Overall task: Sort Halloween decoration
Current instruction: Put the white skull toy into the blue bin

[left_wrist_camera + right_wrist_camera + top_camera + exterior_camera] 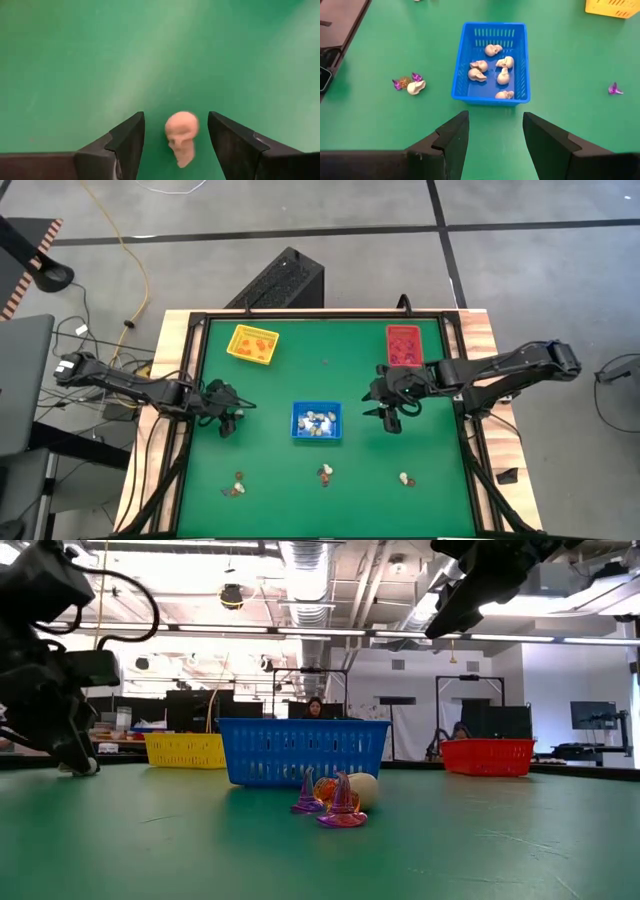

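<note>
Three trays (252, 345), six binned skulls (493, 50)

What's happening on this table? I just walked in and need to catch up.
Two robot arms are sorting tiny Halloween trinkets into small trays on a green table. The left gripper is open, with a small skull lying loose between its fingers on the mat. The right gripper hangs open above the table, holding nothing. The blue tray holds several skulls. A few trinkets are on the table near its front edge.

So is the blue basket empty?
No, the blue basket has several little whitish skulls lying inside it, as the right wrist view shows.
</note>
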Controlling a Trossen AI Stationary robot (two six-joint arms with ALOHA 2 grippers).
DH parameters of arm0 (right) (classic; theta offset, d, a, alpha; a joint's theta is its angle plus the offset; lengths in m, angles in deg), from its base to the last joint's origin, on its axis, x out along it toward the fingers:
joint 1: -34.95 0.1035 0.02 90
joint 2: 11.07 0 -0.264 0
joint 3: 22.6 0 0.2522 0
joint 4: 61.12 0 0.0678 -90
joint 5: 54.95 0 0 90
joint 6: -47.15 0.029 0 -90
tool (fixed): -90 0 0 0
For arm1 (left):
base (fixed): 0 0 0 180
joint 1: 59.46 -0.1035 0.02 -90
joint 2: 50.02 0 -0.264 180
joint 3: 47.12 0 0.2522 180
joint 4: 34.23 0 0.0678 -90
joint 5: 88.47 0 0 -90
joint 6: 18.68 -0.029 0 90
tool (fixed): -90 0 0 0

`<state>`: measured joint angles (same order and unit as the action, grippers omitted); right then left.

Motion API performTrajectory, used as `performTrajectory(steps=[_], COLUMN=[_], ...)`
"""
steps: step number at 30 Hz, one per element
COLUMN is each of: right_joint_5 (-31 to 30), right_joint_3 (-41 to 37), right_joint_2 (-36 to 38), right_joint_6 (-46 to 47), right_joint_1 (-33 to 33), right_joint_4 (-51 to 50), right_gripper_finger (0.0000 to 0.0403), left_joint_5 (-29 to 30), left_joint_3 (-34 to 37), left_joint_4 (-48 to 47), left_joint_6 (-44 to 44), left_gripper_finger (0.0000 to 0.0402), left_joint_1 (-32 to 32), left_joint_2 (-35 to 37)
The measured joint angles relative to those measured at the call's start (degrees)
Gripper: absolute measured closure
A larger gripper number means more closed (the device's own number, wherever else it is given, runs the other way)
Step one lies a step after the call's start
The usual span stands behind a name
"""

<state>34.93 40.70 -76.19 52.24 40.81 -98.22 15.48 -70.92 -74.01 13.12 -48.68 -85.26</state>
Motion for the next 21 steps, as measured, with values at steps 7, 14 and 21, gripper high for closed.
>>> performTrajectory(steps=[7,14,21], right_joint_5=[0.0,0.02,0.03], right_joint_3=[-0.02,-0.02,-0.02], right_joint_2=[0.0,-0.02,-0.02], right_joint_6=[-0.88,-0.83,0.63], right_joint_1=[0.0,0.0,0.0], right_joint_4=[0.04,0.13,0.33], right_gripper_finger=[0.0187,0.0187,0.0187], left_joint_5=[-1.13,-2.04,-2.99], left_joint_3=[1.46,1.48,1.58], left_joint_4=[0.1,-0.05,2.12], left_joint_6=[1.32,-0.66,0.49], left_gripper_finger=[0.0204,0.0275,0.0338], left_joint_1=[0.22,0.85,0.85], left_joint_2=[-0.23,-0.37,-0.37])
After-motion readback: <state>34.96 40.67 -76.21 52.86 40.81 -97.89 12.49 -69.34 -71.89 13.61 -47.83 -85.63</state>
